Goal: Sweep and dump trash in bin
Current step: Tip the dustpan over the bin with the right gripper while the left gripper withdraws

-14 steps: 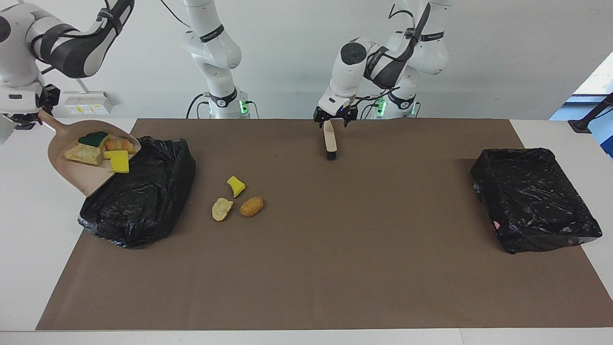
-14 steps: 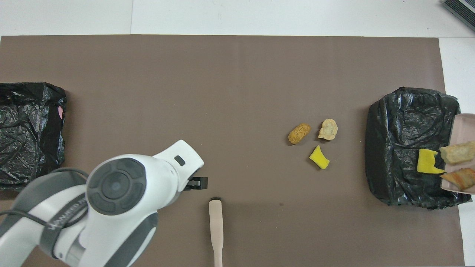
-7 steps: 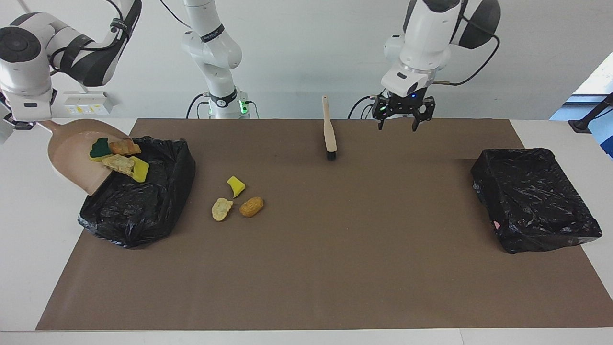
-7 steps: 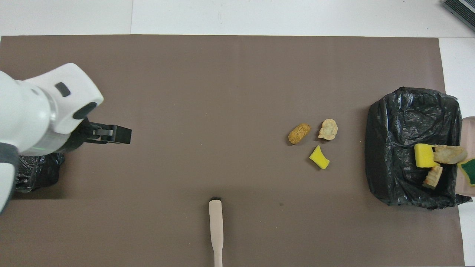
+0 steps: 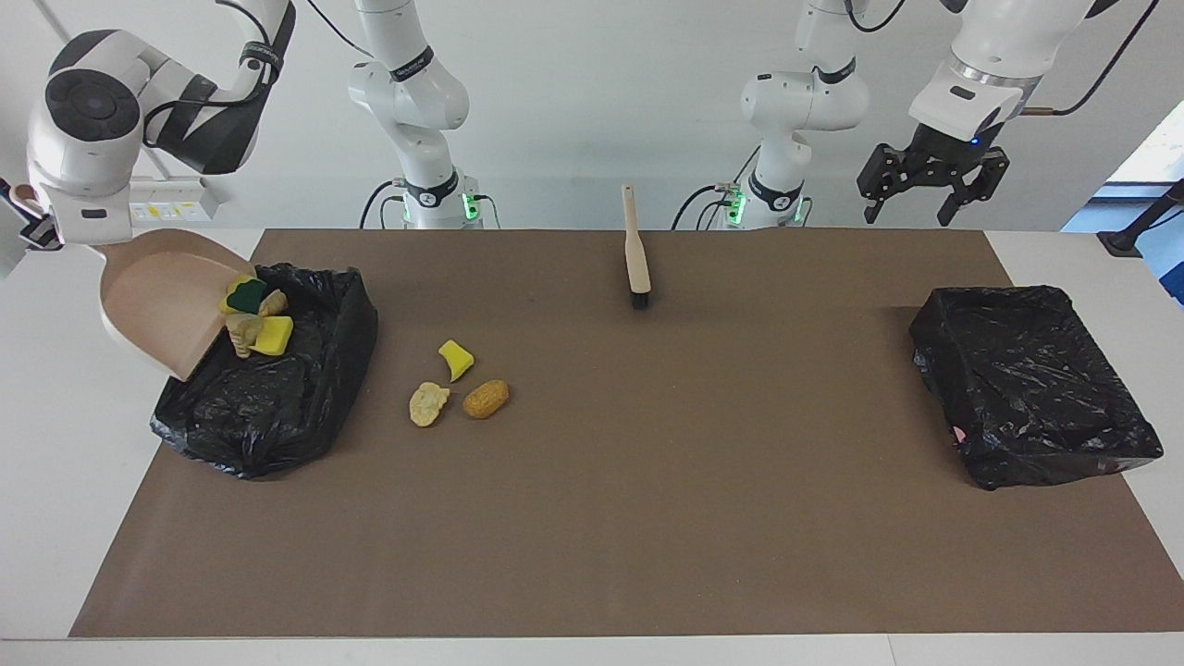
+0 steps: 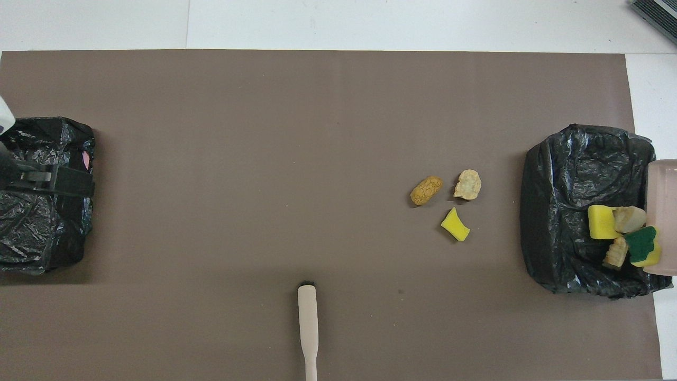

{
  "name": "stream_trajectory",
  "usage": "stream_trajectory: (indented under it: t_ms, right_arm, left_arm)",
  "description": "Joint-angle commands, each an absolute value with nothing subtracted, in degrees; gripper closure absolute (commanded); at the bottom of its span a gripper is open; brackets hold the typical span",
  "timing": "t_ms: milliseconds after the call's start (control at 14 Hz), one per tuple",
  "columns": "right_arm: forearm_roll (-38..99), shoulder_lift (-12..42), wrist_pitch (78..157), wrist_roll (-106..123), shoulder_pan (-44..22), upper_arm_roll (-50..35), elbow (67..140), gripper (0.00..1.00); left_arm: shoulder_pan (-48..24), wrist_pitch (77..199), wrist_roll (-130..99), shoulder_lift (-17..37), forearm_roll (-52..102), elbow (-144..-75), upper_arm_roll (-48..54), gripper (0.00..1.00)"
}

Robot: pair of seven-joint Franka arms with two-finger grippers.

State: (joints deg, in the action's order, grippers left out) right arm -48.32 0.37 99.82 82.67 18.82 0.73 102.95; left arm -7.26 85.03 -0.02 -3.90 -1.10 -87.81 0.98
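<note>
The right gripper point(image 5: 32, 227), fingers clamped on the dustpan point(image 5: 153, 301), tips scraps point(image 5: 254, 319) into the bin point(image 5: 268, 388). The left gripper point(image 5: 930, 190) hangs open-fingered, empty, over the other bin point(image 5: 1031, 384).

A matt brown paper-like sheet point(image 5: 647, 518) covers the smooth white table point(image 5: 55, 462). Both bins, one at the right arm's end point(image 5: 277, 398) and one at the left arm's end point(image 5: 1036, 388), are lined with crinkled, glossy black plastic film. The dustpan point(image 5: 153, 301) looks like smooth matt beige plastic. The brush point(image 5: 635, 250) has a pale wood-like handle and dark bristles. The sponge bits point(image 5: 455, 359) look porous and soft; the beige chunk point(image 5: 428, 403) and brown lump point(image 5: 486, 399) look rough and crumbly. The arms' shells are glossy white plastic.
</note>
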Motion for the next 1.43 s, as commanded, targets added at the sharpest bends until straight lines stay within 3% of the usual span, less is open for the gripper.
stream_trajectory:
  t_ms: [0, 429, 714, 1000, 1357]
  right_arm:
    - [-50.8, -0.3, 95.7, 82.3, 16.9, 0.3, 100.9, 1.00]
    - [-51.2, -0.4, 87.5, 82.4, 11.8, 0.2, 95.5, 1.00]
    - [-48.6, -0.8, 86.4, 81.8, 11.7, 0.2, 94.4, 1.00]
    - [-33.4, -0.8, 84.0, 76.0, 11.9, -0.1, 90.6, 1.00]
    - [-17.9, -1.1, 81.3, 46.5, 10.2, -4.7, 90.7, 1.00]
  left_arm:
    - [-5.6, 83.0, 1.7, -3.0, -0.8, -85.8, 2.2, 0.00]
    - [-5.2, 84.5, 1.8, -2.4, -1.2, -85.7, 1.8, 0.00]
    - [-5.1, 85.4, 1.7, -2.9, -1.4, -85.8, 1.8, 0.00]
    - [-4.8, 85.3, 1.7, -3.3, -1.3, -86.3, 1.8, 0.00]
    - [-4.7, 85.0, 1.5, -3.4, -1.3, -86.3, 1.8, 0.00]
